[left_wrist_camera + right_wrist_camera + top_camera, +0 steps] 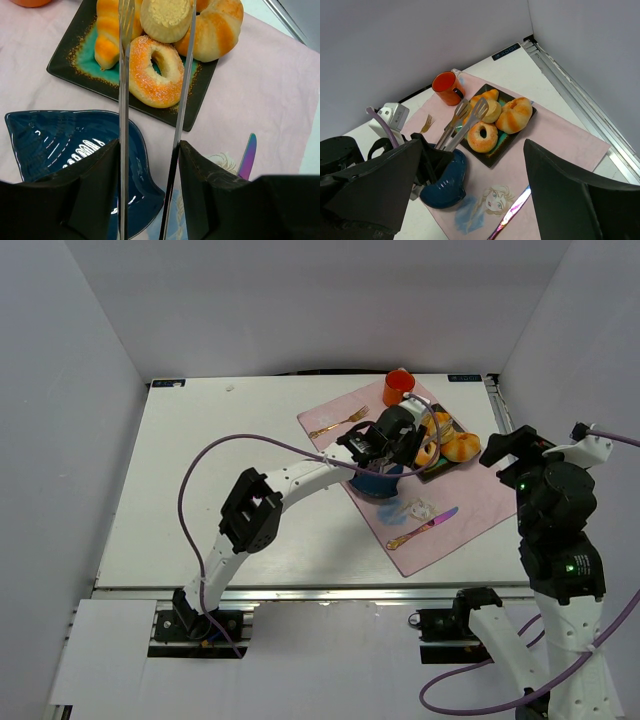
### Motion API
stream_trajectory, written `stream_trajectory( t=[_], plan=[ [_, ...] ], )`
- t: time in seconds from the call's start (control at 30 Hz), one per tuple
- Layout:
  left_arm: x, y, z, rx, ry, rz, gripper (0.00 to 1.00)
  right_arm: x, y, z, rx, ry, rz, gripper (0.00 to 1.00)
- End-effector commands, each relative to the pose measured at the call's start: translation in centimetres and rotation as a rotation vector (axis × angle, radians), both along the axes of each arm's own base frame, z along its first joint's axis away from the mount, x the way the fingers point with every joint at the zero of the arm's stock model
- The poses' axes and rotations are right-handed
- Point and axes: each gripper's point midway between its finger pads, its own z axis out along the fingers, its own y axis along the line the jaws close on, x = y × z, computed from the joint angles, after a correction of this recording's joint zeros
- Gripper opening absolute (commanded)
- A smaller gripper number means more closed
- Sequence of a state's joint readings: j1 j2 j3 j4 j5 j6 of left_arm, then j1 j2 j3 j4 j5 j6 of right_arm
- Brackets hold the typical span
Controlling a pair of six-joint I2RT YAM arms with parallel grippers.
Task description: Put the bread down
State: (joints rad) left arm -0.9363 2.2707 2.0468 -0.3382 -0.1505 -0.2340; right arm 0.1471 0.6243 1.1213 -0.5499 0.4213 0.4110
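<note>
Bread (166,17) and mug (30,2) cropped at left wrist view's top edge

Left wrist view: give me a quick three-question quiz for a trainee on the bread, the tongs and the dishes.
1. True or false: the bread lies in the blue dish.
2. The left gripper holds: A tongs, B a fork, C a knife?
3. Which pastry on the dark plate lies nearest the blue dish?
Key: 1 false; 2 A; 3 the bagel.

bread (166,17) on plate (64,64), bowl (47,145) beside plate
</note>
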Motion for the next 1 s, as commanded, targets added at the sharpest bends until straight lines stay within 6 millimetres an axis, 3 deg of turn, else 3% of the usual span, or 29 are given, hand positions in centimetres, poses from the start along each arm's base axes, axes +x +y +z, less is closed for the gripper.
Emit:
stream_trajectory(
  t=[0.0,0.63,0.77,0.8,0.97],
  plan=[
    [0.9,-0.8,2.4,-0.045,-0.057,0.004,0.59,0.4,0.2,1.1,-0.003,-0.047,0.01,0.89],
    [1.5,-2.3,-0.4,-0.031,-0.031,-0.013,0.64,1.0,0.4,0.1,-0.004,-0.035,0.017,0.89],
    [1.3,-2.5,-1.0,-0.025,-0.019,-0.024,0.58,1.0,0.4,0.0,-0.002,-0.035,0.017,0.89],
    [1.3,-2.5,-1.0,-0.024,-0.016,-0.023,0.52,1.0,0.4,0.0,-0.002,-0.034,0.016,0.89],
    [1.0,-2.3,0.4,-0.039,-0.024,-0.023,0.41,1.0,0.4,-0.1,-0.001,-0.032,0.017,0.89]
  ],
)
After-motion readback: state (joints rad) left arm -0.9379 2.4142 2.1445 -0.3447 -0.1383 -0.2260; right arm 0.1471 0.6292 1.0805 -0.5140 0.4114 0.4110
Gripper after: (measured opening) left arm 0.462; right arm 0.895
